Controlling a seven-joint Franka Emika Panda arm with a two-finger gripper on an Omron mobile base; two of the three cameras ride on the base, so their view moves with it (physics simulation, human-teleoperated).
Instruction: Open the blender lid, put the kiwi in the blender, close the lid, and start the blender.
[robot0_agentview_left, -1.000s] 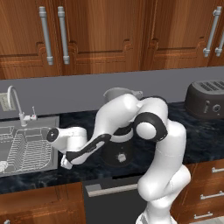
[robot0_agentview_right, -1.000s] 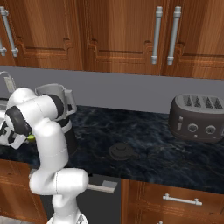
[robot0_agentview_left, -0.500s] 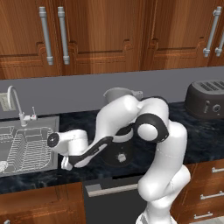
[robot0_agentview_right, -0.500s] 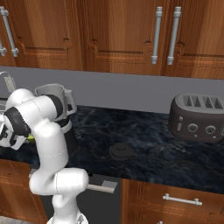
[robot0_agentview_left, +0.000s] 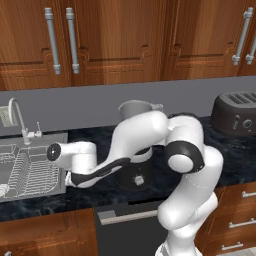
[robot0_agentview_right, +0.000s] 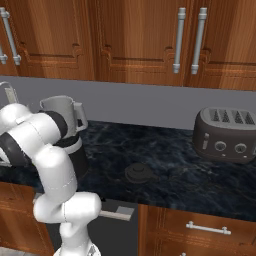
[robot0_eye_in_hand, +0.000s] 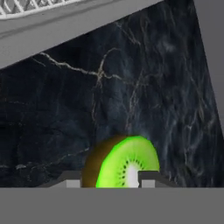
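Observation:
The kiwi, cut face bright green with a brown rim, is held just above the dark marble counter beside the sink. My gripper is shut on it, one fingertip at each side. In the left base view the gripper hangs low over the counter's front left, next to the sink. The blender stands behind the arm, its clear jar open at the top. From the right base view, the blender is at the left. The blender lid lies flat on the counter, right of the blender.
A sink with a wire rack and a faucet sits at the left; its rim runs close above the kiwi. A dark toaster stands at the far right. Wooden cabinets hang overhead.
The hand has come up a little and left toward the sink. The jaws have drawn in onto the kiwi.

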